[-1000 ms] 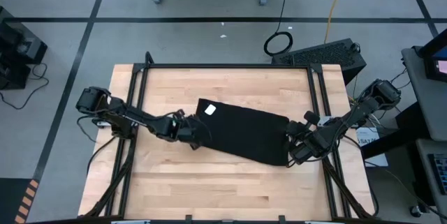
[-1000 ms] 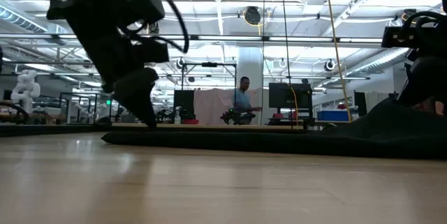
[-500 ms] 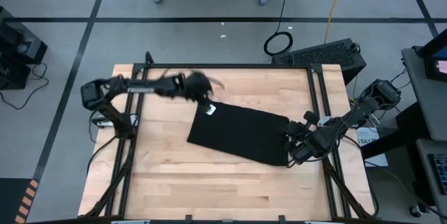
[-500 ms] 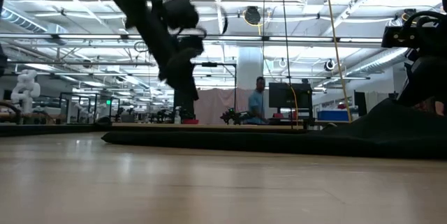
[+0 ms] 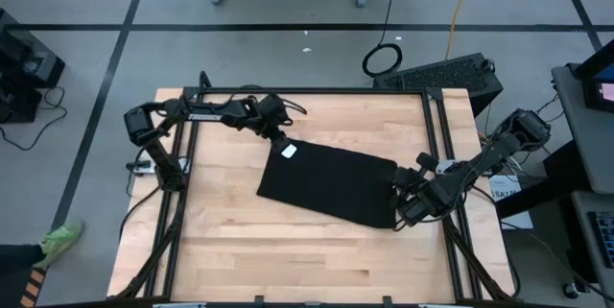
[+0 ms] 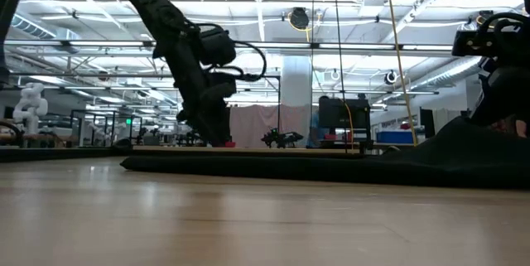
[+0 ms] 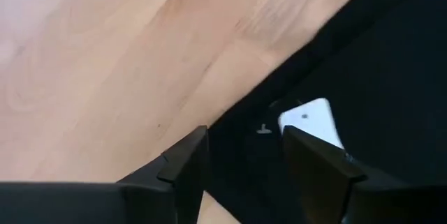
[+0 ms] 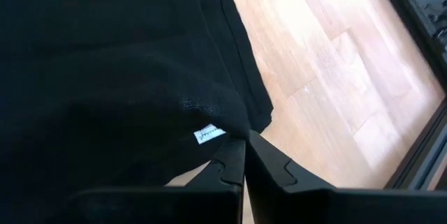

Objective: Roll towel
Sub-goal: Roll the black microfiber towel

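A black towel [image 5: 331, 183] lies spread flat across the middle of a wooden table [image 5: 288, 260], its long sides running at a slant from the far left toward the near right, as two dark robot arms work at opposite ends of the cloth. At the towel's far left corner, where a white tag [image 5: 288, 152] shows on the fabric, the left gripper [image 5: 276, 135] hangs just above the corner with its fingers pointing down. In the left wrist view its jaws stand apart with nothing between them; the towel's edge [image 7: 363, 77] and the white tag [image 7: 311, 121] lie below and just beyond the gap, the tag nearer one finger than the other. Seen from table height, the left gripper [image 6: 217, 129] reaches down close to the dark strip of cloth [image 6: 273, 166] at its far end. At the towel's right end, the right gripper [image 5: 401, 204] sits low against the far right corner. In the right wrist view its two fingers [image 8: 230, 168] are pressed together on the towel's corner, where the cloth [image 8: 105, 77] bunches up and a second small white label [image 8: 209, 134] lies beside the fingertips. From table height, that end of the towel rises in a dark mound [image 6: 472, 146].
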Action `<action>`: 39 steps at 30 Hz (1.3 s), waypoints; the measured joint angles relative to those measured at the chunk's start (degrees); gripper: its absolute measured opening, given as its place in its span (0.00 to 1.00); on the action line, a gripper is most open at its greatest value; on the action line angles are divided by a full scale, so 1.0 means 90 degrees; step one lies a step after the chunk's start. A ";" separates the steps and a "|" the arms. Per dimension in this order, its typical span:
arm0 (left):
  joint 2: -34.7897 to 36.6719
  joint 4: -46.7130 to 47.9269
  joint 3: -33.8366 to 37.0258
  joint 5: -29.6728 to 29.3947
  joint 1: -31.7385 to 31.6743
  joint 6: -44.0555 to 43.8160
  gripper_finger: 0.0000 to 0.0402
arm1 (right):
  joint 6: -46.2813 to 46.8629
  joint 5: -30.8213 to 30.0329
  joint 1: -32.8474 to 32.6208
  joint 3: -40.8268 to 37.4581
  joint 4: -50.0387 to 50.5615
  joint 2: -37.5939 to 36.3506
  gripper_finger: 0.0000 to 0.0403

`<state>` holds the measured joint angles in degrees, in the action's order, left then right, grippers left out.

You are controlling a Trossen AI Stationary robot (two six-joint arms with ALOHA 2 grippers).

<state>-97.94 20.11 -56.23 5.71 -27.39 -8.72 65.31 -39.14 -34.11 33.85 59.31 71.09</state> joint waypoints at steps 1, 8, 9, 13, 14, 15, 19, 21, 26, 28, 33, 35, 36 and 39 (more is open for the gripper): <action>-0.0056 -0.0013 0.0000 -0.0021 0.0016 -0.0043 0.49 | -0.0102 -0.0010 0.0001 0.0000 0.0002 0.0000 0.00; -0.0241 -0.0027 0.0000 -0.0262 0.0058 -0.0213 0.55 | -0.0024 0.0007 0.0005 0.0000 0.0002 0.0000 0.00; -0.0241 -0.0027 0.0000 -0.0263 0.0061 -0.0178 0.56 | -0.0023 0.0008 0.0005 0.0001 0.0002 0.0000 0.00; -0.0234 -0.0056 0.0000 -0.0202 0.0087 -0.0141 0.56 | -0.0025 0.0000 0.0005 0.0000 0.0006 0.0000 0.00; -0.0234 -0.0046 0.0000 -0.0145 0.0076 -0.0094 0.56 | -0.0026 -0.0002 0.0005 0.0000 0.0007 0.0000 0.00; -0.0262 -0.0046 0.0000 -0.0085 0.0074 -0.0022 0.55 | -0.0023 -0.0002 0.0005 0.0000 0.0008 0.0000 0.00; -0.0422 -0.0018 0.0007 0.0054 0.0081 0.0008 0.53 | -0.0023 -0.0004 0.0005 0.0000 0.0016 0.0000 0.00; -0.0450 -0.0098 0.0000 0.0094 0.0084 0.0018 0.50 | -0.0023 -0.0007 0.0005 0.0000 0.0015 0.0000 0.00; -0.0455 -0.0218 0.0000 0.0098 0.0089 0.0166 0.38 | -0.0023 -0.0009 0.0005 0.0000 0.0017 0.0000 0.00; -0.0455 -0.0213 0.0000 0.0100 0.0094 0.0213 0.33 | -0.0023 -0.0009 0.0005 0.0001 0.0017 0.0000 0.00; -0.0455 -0.0179 0.0000 0.0100 0.0102 0.0351 0.17 | -0.0023 -0.0009 0.0005 0.0000 0.0022 0.0000 0.00; -0.0445 -0.0182 0.0000 0.0100 0.0106 0.0376 0.08 | -0.0023 -0.0009 0.0005 0.0002 0.0022 0.0000 0.00; -0.0422 -0.0175 0.0000 0.0100 0.0111 0.0378 0.04 | -0.0023 -0.0009 0.0005 0.0000 0.0024 0.0000 0.00; -0.0275 -0.0128 0.0002 0.0100 0.0159 0.0384 0.02 | -0.0023 -0.0009 0.0005 0.0000 0.0027 0.0000 0.00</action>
<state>-100.41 18.96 -56.21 6.61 -25.97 -5.27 65.10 -39.22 -34.06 33.85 59.55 71.09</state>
